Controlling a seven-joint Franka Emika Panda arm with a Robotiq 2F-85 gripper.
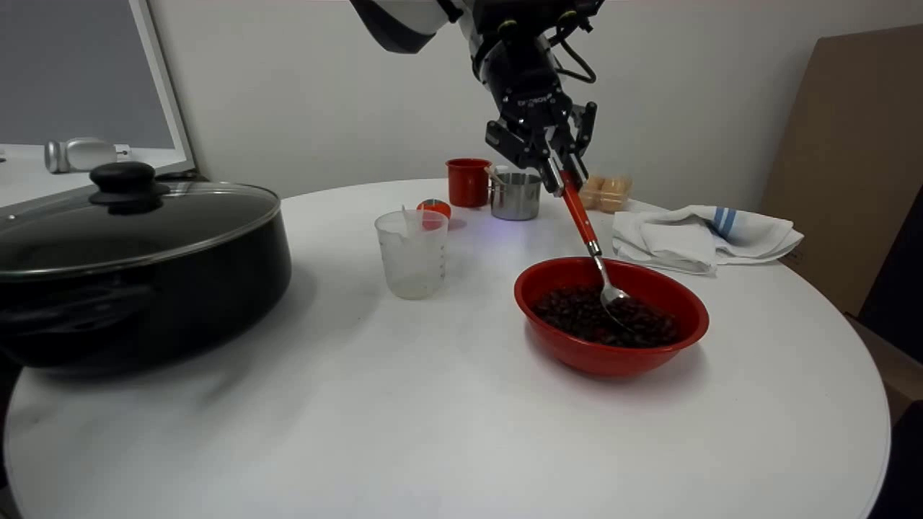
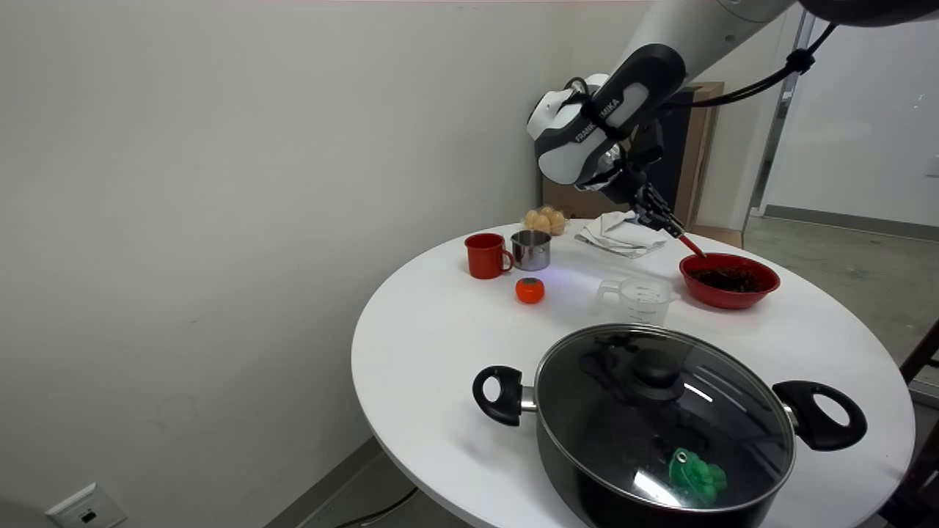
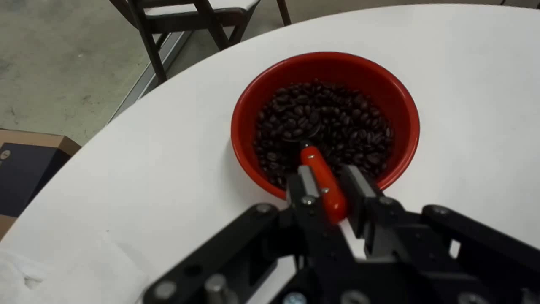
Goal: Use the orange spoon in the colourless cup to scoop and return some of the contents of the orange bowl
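Note:
My gripper [image 3: 329,174] is shut on the red-orange handle of the orange spoon [image 3: 324,179], which slants down into the orange bowl [image 3: 410,122]. In an exterior view the spoon [image 1: 578,215] has its silver scoop in the dark contents [image 1: 577,317]. In the wrist view the scoop sits among the bean-like contents [image 3: 350,122], with pieces heaped on it and its rim partly showing. The orange bowl [image 1: 613,360] stands upright below my gripper [image 1: 567,176]. The colourless cup [image 1: 412,259] stands upright, apart from the bowl; it also shows in an exterior view [image 2: 644,304], with no spoon in it.
A black lidded pot [image 1: 144,288] stands at one side of the round white table [image 1: 404,432]. A red cup [image 2: 486,257], a metal cup [image 2: 531,251], an orange fruit [image 2: 530,291], a pack of eggs [image 2: 544,221] and a white cloth [image 1: 692,234] also lie there.

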